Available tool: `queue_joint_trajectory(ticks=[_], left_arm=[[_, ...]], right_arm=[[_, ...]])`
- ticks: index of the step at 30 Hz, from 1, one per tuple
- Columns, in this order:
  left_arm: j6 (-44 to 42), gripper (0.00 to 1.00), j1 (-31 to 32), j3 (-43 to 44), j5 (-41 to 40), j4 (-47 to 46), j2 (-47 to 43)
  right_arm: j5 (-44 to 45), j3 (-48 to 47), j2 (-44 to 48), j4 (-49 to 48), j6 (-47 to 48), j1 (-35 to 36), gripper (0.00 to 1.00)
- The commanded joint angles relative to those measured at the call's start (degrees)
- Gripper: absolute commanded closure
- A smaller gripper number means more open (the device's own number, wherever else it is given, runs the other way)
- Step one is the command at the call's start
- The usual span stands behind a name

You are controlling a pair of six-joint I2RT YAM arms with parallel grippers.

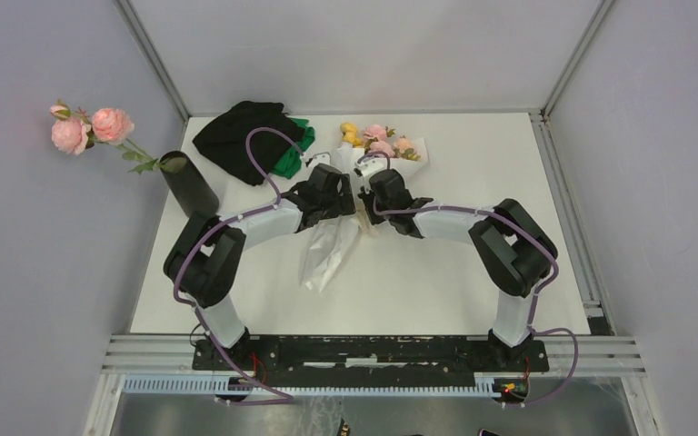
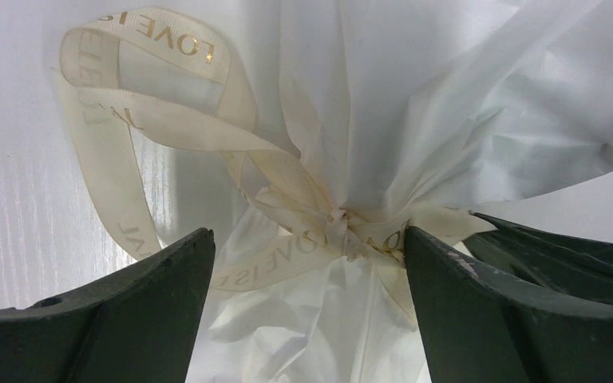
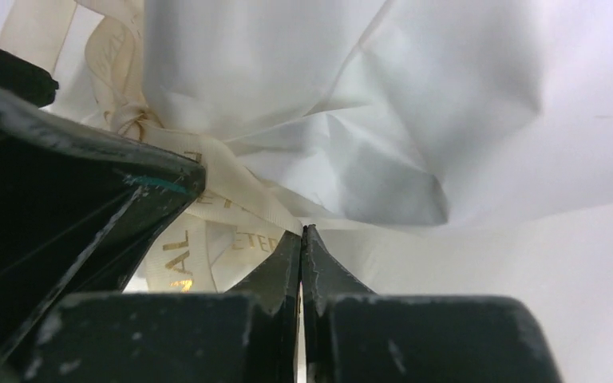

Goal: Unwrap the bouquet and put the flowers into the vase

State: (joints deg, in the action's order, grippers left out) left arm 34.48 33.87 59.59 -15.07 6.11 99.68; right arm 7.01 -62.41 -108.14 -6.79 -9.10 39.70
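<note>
The bouquet (image 1: 377,141) lies at the table's middle back, with its pink and yellow flowers (image 1: 383,136) pointing away and its white paper (image 1: 332,250) trailing toward me. A cream ribbon (image 2: 287,255) with gold lettering is knotted round its neck. My left gripper (image 2: 307,233) is open and straddles that knot. My right gripper (image 3: 302,231) is shut, its tips pinching a ribbon (image 3: 239,179) tail just right of the knot. The black vase (image 1: 189,183) stands at the left, away from both grippers.
A black-and-green cloth heap (image 1: 250,138) lies at the back, left of the bouquet. A separate stem of pink roses (image 1: 86,129) sticks out of the vase past the table's left edge. The two grippers are close together, and the left finger (image 3: 88,199) fills the right wrist view's left side.
</note>
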Motion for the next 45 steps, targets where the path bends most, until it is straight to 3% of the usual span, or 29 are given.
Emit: queue_joint_trajectory(ticks=[1,9,16,18,25,36,45], left_arm=[[-0.4,0.07,-0.49,0.24,-0.93,-0.12,-1.44],[0.38,0.07,-1.69,6.09,1.02,-0.38,4.29],[1.37,0.07,-1.64,9.21,3.76,-1.22,8.55],[1.46,0.07,-1.67,9.37,3.74,-1.4,9.07],[1.29,0.08,-1.69,10.57,4.05,-1.39,10.07],[3.05,0.08,-1.15,12.58,9.04,-3.68,8.24],[5.92,0.06,0.53,22.39,19.04,-3.8,8.79]], right_arm=[[3.01,1.23,7.52,-0.83,0.98,-0.33,1.0],[5.66,6.44,19.96,1.16,2.1,-0.6,1.0],[7.23,7.03,23.98,3.18,2.65,-0.64,0.98],[5.93,7.51,24.52,3.33,2.77,-0.67,0.95],[0.5,13.09,24.4,0.26,-0.23,-0.27,1.0],[6.71,10.03,30.63,5.95,3.38,-0.24,1.0],[5.67,14.17,28.44,3.56,2.0,-0.24,1.0]])
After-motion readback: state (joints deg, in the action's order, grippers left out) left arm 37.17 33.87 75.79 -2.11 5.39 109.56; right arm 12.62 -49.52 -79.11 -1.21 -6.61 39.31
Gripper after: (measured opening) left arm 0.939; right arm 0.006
